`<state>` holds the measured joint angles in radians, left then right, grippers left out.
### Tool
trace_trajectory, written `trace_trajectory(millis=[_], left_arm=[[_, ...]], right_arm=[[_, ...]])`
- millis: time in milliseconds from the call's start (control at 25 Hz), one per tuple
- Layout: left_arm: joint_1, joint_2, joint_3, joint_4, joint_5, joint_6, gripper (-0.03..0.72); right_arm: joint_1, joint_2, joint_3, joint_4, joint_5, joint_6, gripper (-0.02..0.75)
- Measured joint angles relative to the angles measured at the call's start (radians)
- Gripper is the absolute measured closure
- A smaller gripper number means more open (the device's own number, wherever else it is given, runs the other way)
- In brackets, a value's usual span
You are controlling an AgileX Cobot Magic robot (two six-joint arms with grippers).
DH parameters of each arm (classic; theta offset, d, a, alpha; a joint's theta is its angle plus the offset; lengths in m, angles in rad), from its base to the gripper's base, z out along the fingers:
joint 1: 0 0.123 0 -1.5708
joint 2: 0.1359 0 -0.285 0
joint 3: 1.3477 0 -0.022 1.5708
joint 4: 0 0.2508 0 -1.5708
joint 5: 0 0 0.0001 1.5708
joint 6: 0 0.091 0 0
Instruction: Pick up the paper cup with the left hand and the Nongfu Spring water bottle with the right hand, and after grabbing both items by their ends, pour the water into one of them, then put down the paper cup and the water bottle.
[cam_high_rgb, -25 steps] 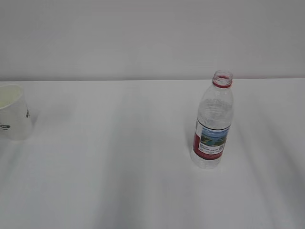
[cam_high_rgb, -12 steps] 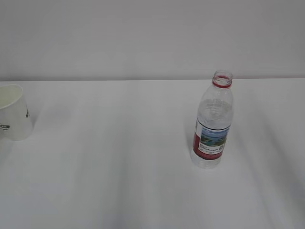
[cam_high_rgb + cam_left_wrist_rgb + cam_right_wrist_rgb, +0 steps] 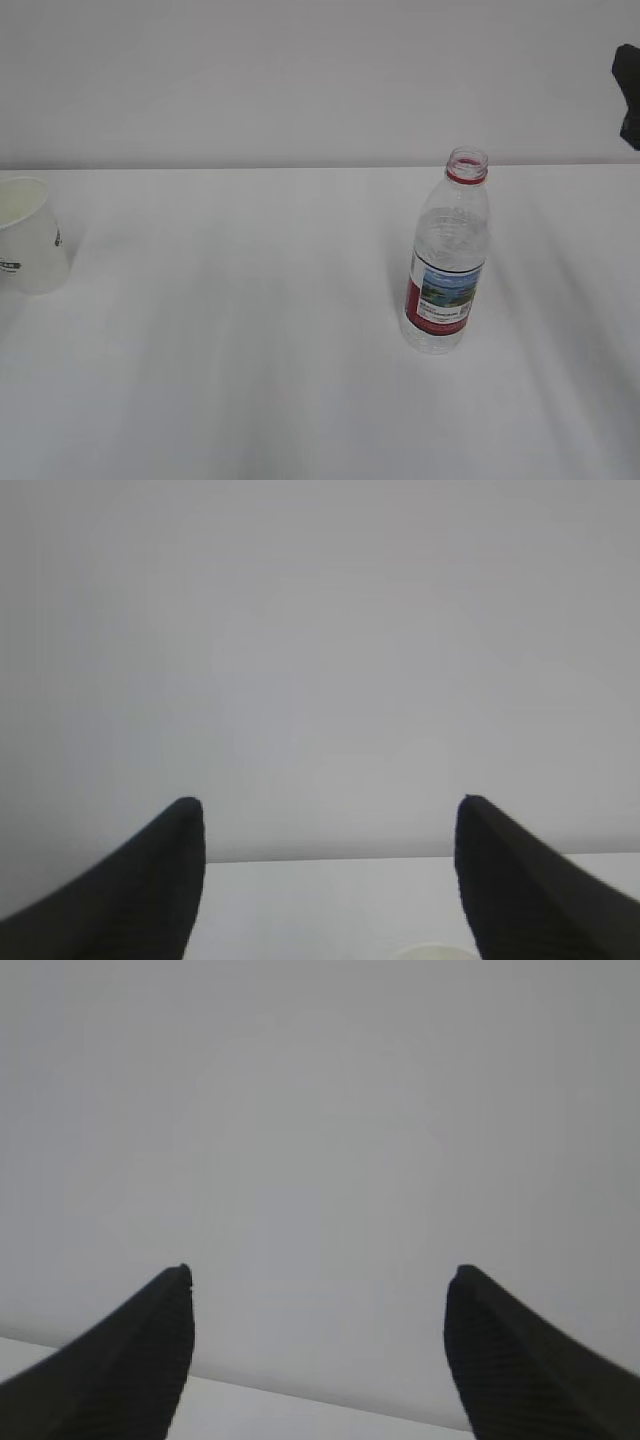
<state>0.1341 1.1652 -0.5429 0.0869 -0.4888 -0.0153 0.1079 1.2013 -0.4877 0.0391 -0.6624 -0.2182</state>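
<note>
The bottle (image 3: 446, 262) stands upright and uncapped on the white table (image 3: 250, 380), right of centre. The cup (image 3: 30, 236) stands at the far left edge. Both the left gripper (image 3: 325, 815) and the right gripper (image 3: 318, 1285) are spread wide, holding nothing, facing the wall (image 3: 300, 80).

change: right hand (image 3: 628, 95) now in view | place: upper right edge

Lighting even, diffuse, rather bright; I see no glare. Table (image 3: 250, 380) carries faint grey streaked shadows, soft-edged. Bottle (image 3: 446, 268) casts only a pale shadow to its left. All views slightly soft. In both wrist views the dark fingertips (image 3: 150, 880) (image 3: 140, 1360) blur at their edges.
</note>
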Motion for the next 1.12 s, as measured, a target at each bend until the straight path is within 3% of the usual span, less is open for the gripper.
trace_trajectory(millis=[560, 1120], left_arm=[[0.0, 0.138, 0.013, 0.0, -0.104, 0.022, 0.118], [0.0, 0.16, 0.282, -0.047, -0.436, 0.022, 0.118]], right_arm=[[0.0, 0.177, 0.0, 0.016, -0.166, -0.021, 0.149], [0.0, 0.257, 0.079, 0.016, -0.309, -0.023, 0.149]])
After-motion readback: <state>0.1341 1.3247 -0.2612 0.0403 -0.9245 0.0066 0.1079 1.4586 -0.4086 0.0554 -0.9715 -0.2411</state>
